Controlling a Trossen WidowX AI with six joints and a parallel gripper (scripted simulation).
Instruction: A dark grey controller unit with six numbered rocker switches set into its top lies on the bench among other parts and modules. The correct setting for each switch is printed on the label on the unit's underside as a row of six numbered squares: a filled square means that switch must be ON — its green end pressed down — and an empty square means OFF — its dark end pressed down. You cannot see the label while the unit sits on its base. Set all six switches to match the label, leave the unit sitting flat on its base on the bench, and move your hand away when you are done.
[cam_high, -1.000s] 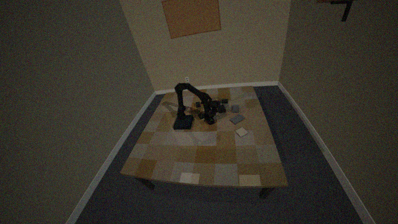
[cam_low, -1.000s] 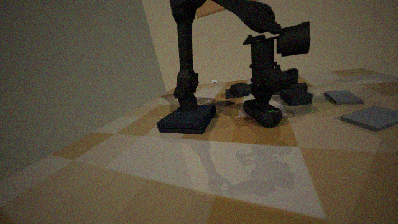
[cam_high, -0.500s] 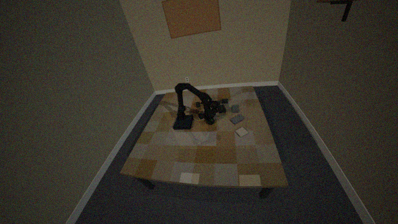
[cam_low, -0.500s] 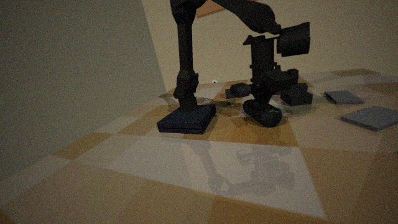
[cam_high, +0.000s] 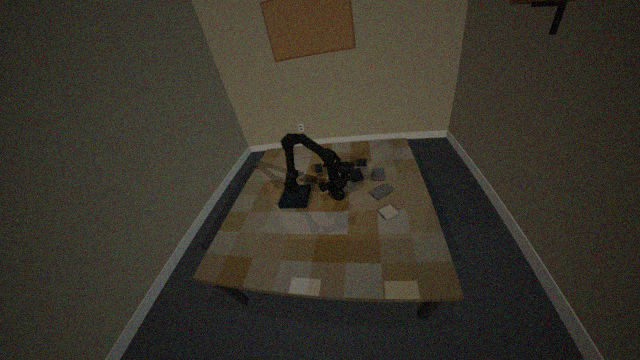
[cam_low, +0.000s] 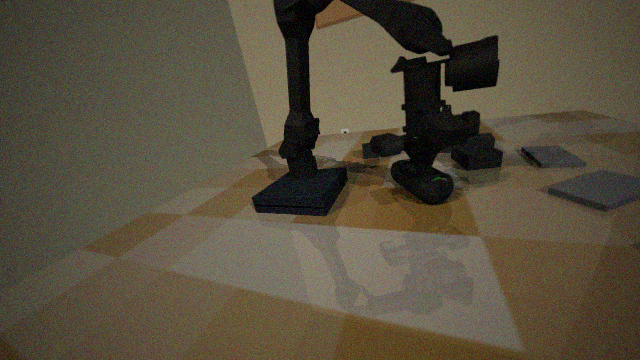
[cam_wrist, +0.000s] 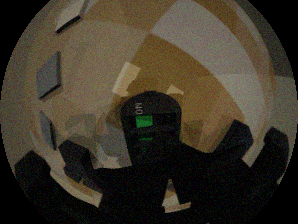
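Our landmark is the controller unit (cam_high: 338, 194) (cam_low: 419, 184) (cam_wrist: 151, 107), sitting on its base on the bench (cam_high: 345, 247) (cam_low: 225, 290) (cam_wrist: 192, 55), to the right of the arm's base (cam_high: 294, 197) (cam_low: 300, 192) in the exterior view. Its near end shows "ON" and 1 bright green switch face (cam_wrist: 144, 121), with fainter green behind.

Right above the unit, our pincer (cam_low: 422, 162) is narrow, fingers together, holding nothing; its tips reach the switch side, though we cannot tell whether they touch. We judge this to be switch pressing. If we come down off-centre, a neighbouring rocker could flip; pushing too near an edge could tip or slide the unit. The hand hides several switches, so a half-pressed one could pass unseen, and the dim light makes that likelier. The label is out of sight, so a misread pattern would go uncaught.

Beyond the unit, a dark block (cam_low: 476, 155) stands near enough for a wide sideways swing to knock. Farther right in the exterior view lie 2 grey slabs (cam_high: 382, 191) (cam_low: 600, 189) (cam_wrist: 49, 76).
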